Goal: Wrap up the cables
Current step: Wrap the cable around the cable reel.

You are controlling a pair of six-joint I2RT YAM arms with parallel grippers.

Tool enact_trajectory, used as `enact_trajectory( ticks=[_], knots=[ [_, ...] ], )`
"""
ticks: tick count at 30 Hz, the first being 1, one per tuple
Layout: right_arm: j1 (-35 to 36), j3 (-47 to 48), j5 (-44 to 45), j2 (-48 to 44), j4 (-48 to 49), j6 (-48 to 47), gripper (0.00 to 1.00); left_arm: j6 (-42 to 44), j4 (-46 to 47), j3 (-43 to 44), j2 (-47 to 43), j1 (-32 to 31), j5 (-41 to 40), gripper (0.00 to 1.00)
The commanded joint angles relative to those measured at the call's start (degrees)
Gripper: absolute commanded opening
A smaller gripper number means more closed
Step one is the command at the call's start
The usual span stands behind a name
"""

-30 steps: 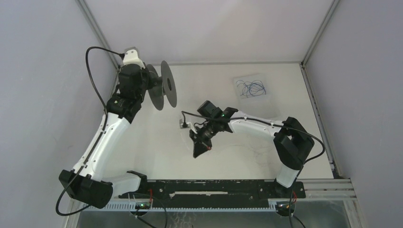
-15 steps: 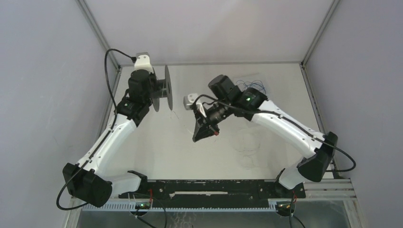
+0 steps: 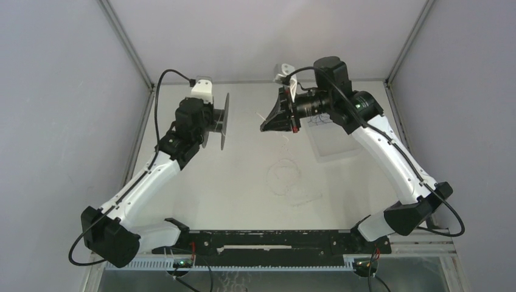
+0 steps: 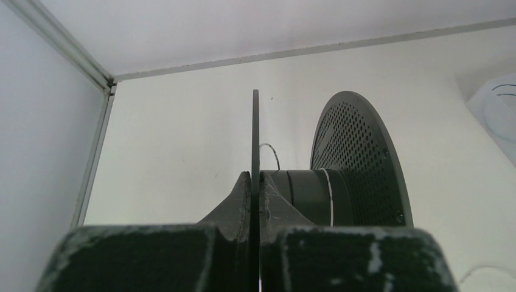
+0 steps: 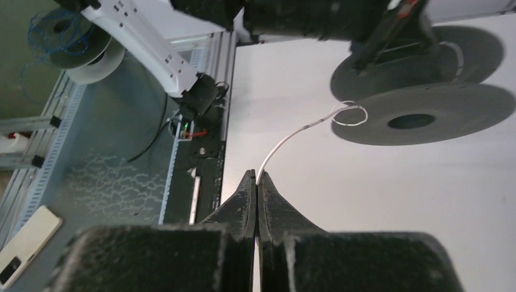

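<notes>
- Cables (image 3: 286, 177) look partly wound at most. Most of the whitish cord lies in loose loops on the table (image 3: 201, 194), right of centre and nearer than both grippers, with one end lifted clear.
- Your left arm (image 3: 143, 182) reaches to the far left and holds the black spool (image 3: 220, 121) off the table, with its flanges on edge.
- Your right arm (image 3: 389, 158) reaches to the far middle, its gripper pointing left at the spool. The gripper is near the spool but apart from it.
- Your left gripper (image 4: 255, 190) has its fingers pressed together on the spool's thin near flange, pinching the rim. The hub (image 4: 307, 198) and the perforated far flange (image 4: 359, 152) sit beyond it. A pale band on the hub may be a turn of cord, but I cannot tell.
- Your right gripper (image 5: 257, 182) is pinched tight on the cord a little back from its free end (image 5: 350, 114). That end arcs away and finishes in a small curl aimed toward the spool.
- I judge the step in hand to be presenting the cord to the spool.
- The next move calls for carrying the cord between the flanges and laying it round the hub. The table loops need to feed slack freely, and you should watch for the cord catching on a flange rim.
- The cord looks very thin, limp and springy, and it is faint against the pale table. Expect it to curl and to slip from a loose pinch.
</notes>
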Motion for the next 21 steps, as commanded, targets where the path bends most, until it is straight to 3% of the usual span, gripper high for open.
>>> enact_trajectory(
  ticks=[1,10,21],
  knots=[
    [-2.77,3.32,-0.59,-0.41,8.54,7.11,0.00,3.49,6.10,-1.04,-2.98,-0.52,2.93,0.00],
    [-8.45,9.73,2.39,4.70,15.21,16.67,0.00,5.70,4.95,-3.18,-4.12,-3.17,10.81,0.00],
    [-14.91,13.52,6.28,11.89,17.82,18.22,0.00,4.68,1.83,-3.51,-6.76,-3.29,25.43,0.00]
  ],
)
